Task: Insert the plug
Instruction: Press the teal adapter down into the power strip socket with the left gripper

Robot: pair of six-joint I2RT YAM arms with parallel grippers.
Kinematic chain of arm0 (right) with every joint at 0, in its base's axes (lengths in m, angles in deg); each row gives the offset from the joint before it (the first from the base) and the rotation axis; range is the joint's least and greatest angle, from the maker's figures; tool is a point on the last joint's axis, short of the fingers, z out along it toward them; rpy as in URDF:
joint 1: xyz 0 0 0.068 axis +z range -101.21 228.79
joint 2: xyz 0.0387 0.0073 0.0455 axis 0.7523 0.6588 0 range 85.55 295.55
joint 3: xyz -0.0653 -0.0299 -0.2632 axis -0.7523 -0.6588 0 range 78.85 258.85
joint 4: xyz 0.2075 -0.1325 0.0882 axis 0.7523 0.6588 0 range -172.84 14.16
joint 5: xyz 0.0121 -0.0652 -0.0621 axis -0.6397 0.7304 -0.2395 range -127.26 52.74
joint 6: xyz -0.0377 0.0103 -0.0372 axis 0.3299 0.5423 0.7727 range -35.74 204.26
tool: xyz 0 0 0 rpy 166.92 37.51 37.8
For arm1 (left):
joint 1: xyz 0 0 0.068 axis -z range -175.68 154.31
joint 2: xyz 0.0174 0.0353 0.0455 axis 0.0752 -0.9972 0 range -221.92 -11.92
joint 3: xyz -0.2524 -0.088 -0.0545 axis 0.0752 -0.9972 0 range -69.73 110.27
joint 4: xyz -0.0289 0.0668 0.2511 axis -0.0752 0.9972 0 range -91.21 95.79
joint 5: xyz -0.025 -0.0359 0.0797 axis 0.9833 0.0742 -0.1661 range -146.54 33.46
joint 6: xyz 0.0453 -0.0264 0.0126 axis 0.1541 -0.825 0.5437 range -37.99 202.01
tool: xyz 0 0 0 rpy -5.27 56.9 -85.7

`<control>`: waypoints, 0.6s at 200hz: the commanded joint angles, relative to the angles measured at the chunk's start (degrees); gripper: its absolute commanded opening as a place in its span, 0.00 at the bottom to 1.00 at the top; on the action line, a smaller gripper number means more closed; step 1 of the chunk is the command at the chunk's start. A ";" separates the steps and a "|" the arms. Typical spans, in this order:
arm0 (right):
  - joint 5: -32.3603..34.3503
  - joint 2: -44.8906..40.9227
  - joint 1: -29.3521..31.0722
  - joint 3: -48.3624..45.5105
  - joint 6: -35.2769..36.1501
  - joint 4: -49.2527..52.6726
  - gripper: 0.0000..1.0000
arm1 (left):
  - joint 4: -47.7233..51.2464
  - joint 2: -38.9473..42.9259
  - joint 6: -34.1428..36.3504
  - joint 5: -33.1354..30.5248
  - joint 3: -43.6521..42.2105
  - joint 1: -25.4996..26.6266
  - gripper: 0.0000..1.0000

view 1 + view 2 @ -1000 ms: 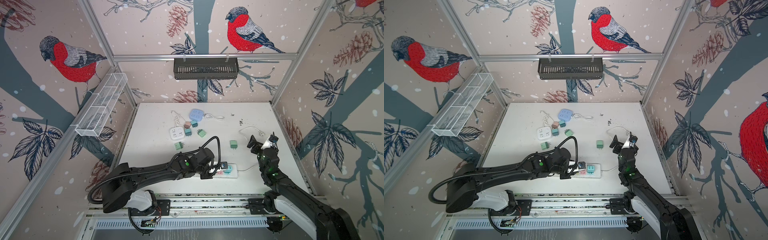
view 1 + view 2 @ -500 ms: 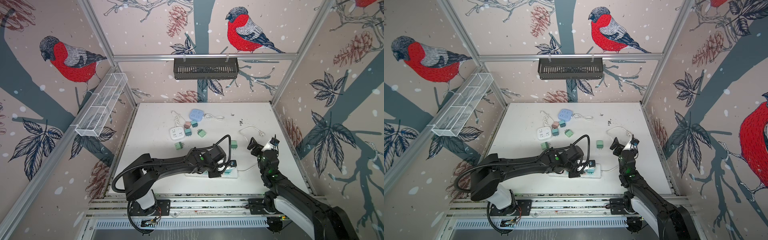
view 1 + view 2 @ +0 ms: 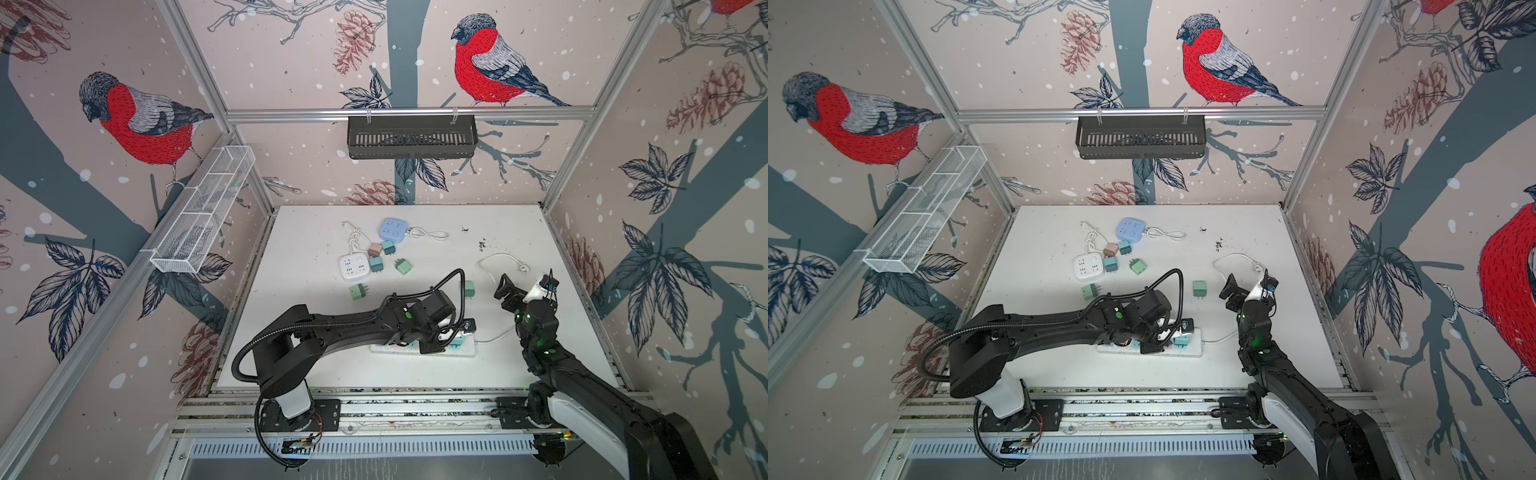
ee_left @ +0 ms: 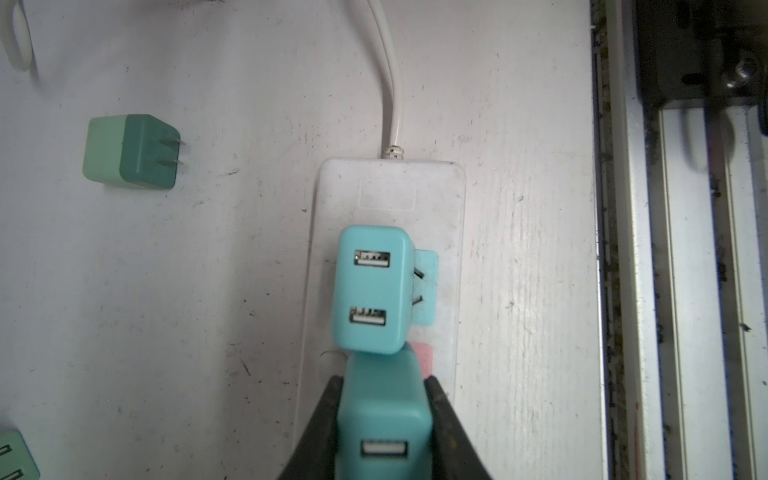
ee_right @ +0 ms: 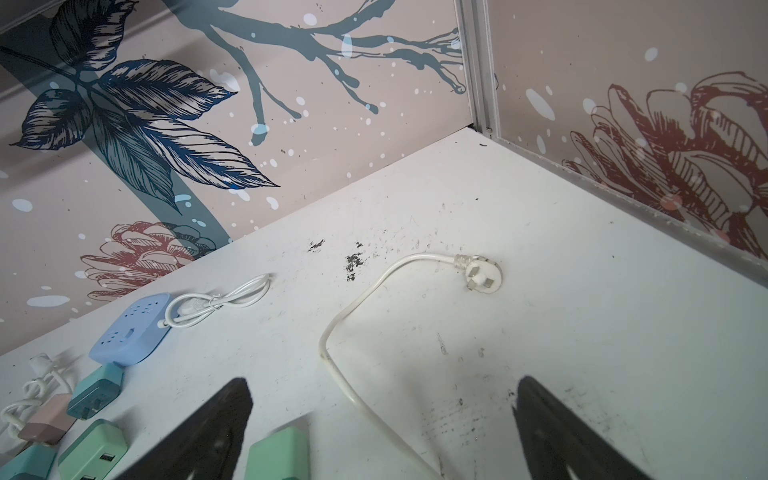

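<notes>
The teal plug [image 4: 384,415] is held over the power strip [image 4: 390,195], above the pink socket face [image 4: 424,357], w/ its USB port facing the wrist camera. The prongs are hidden underneath, so it cannot be told whether the slots have been entered. The plug is pinched on two opposite flat sides by the fingers [image 4: 322,424] of the left gripper [image 4: 383,386]. This grip is judged to keep the body square to the strip, so that force can be applied straight down.

Directly adj., a second teal adapter [image 4: 372,289] is seated at the teal socket face [image 4: 428,286]. The two bodies appear touching, or nearly so. Clearance is therefore tight, and a slight tilt could jam the held plug against its neighbour.

The strip is laid flat on the surface [image 4: 519,249], w/ its cord [image 4: 390,83] led off toward the right arm. No brace is seen on it, so a side load may shift it.

The right gripper [image 3: 520,289] is raised off the surface, well apart from the strip, w/ fingers spread wide and empty. A loose green plug [image 4: 129,151] is lying on its side nearby, prongs exposed. Spare plugs [image 3: 376,264] and a white socket block [image 3: 354,268] are grouped farther back.
</notes>
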 commanded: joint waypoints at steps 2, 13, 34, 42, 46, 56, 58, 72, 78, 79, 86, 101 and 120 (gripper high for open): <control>-0.25 0.15 -0.06 0.44 0.23 -1.50 1.00 | 2.75 -0.89 0.98 -1.92 0.51 0.13 0.00; -0.25 0.17 -0.08 0.38 0.23 -1.52 1.00 | 3.37 -1.15 1.05 -2.08 0.80 0.09 0.00; -0.25 0.12 -0.04 0.42 0.23 -1.50 1.00 | 4.99 -1.44 0.70 -2.04 2.05 0.09 0.00; -0.20 0.13 -0.07 0.40 0.22 -1.50 1.00 | 5.45 -1.40 0.55 -2.05 2.37 0.13 0.00; -0.25 0.09 -0.02 0.39 0.22 -1.50 1.00 | 5.56 -1.44 0.51 -1.95 2.38 0.13 0.00; -0.25 0.03 -0.05 0.39 0.23 -1.45 1.00 | 5.88 -1.49 0.47 -1.84 2.52 0.13 0.00; -0.25 0.09 -0.05 0.34 0.19 -1.44 1.00 | 5.96 -1.50 0.46 -1.75 2.55 0.13 0.00; -0.25 0.09 -0.08 0.36 0.19 -1.42 1.00 | 6.26 -1.53 0.42 -0.72 2.58 0.13 0.00; -0.25 0.13 -0.16 0.30 0.21 -1.49 1.00 | 6.36 -1.49 0.33 -0.31 2.64 0.13 0.00; -0.25 0.14 -0.13 0.29 0.22 -1.49 1.00 | 6.36 -1.47 0.30 -0.25 2.64 0.13 0.00; -0.25 0.06 -0.10 0.40 0.23 -1.47 1.00 | 6.52 -1.42 0.14 -0.11 2.73 0.13 0.00; -0.25 0.10 -0.10 0.42 0.23 -1.49 1.00 | 6.72 -1.27 -0.22 -0.10 2.74 0.13 0.00; -0.32 0.09 -0.06 0.37 0.23 -1.47 1.00 | 7.00 -1.27 -0.24 0.02 2.86 0.13 0.00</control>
